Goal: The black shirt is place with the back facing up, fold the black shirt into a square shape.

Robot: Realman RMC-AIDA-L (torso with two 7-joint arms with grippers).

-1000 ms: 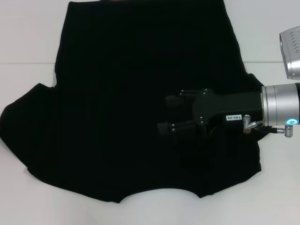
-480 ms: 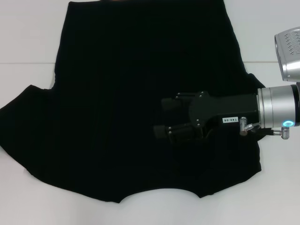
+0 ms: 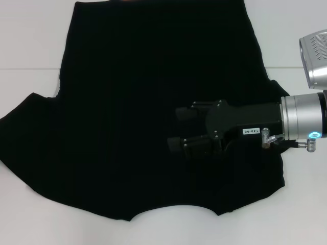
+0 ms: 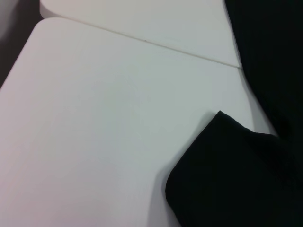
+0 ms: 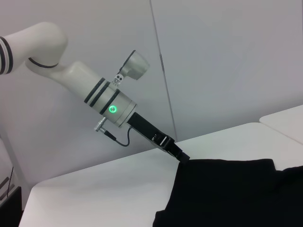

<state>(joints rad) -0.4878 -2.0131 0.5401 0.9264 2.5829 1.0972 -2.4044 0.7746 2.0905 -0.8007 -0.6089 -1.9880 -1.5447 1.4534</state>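
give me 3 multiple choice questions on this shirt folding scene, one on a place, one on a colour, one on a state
1. Where is the right gripper?
A. over the large black soft-fabric shirt
B. over bare table
C. out of the head view

2. What colour is the flat smooth table?
A. brown
B. white
C. green

3. How do the right gripper's fingers stand?
A. shut together
B. apart, open
C. clamped on a sleeve

Answers: 1 A, the head view shows it above the cloth. 2 B, the bare surface around the shirt is white. 3 B, a gap shows between the fingertips.

The left gripper sits at the shirt's edge in the right wrist view.
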